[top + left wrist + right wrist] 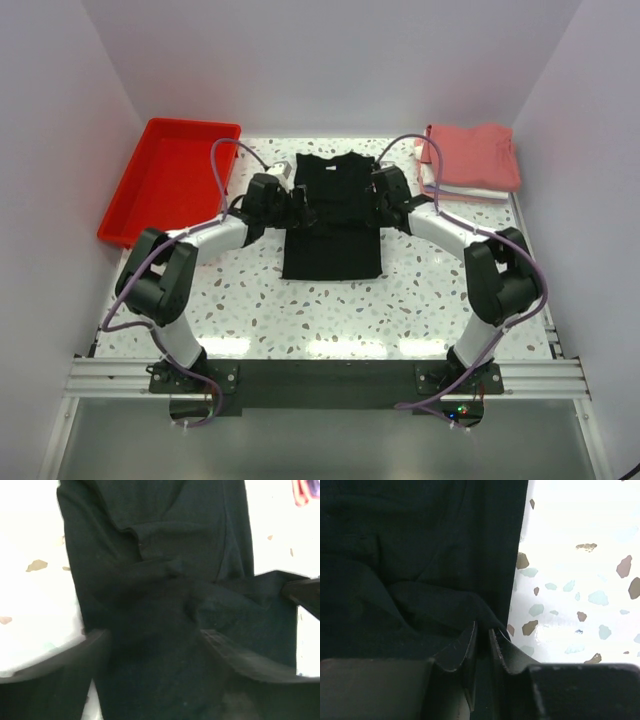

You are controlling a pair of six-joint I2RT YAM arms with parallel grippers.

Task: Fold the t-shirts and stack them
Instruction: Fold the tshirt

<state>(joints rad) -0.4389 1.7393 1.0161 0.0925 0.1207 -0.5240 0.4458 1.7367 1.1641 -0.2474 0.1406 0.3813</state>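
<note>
A black t-shirt lies flat on the speckled table, collar to the back. My left gripper is at its left edge near the sleeve. In the left wrist view its fingers stand wide apart, with bunched black cloth between them. My right gripper is at the shirt's right edge. In the right wrist view it is pinched shut on a raised fold of the black shirt's edge. A folded salmon-red shirt lies on a folded white one at the back right.
A red plastic tray stands at the back left. White walls close in the table on the left, back and right. Bare speckled tabletop runs between the shirt and the arm bases.
</note>
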